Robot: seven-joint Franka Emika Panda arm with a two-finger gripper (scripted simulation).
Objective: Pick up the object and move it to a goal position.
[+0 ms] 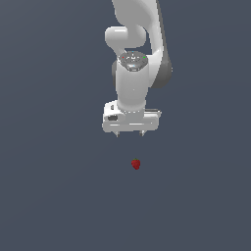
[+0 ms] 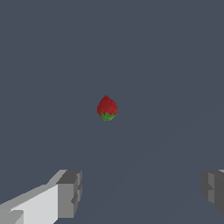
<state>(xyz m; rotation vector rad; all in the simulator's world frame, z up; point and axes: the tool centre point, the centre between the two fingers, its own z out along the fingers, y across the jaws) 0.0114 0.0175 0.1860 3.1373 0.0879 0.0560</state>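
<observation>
1. My gripper is spread wide and holds nothing.
2. The strawberry lies apart from my fingers, on the plain dark grey surface.

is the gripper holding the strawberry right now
No, the strawberry lies alone on the gray floor, apart from the gripper, whose fingers stand wide open with nothing between them.

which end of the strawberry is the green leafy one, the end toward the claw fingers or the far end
In the wrist view, the strawberry has its green leaves on the end facing the claw fingers; its pointed red tip faces away.
</observation>
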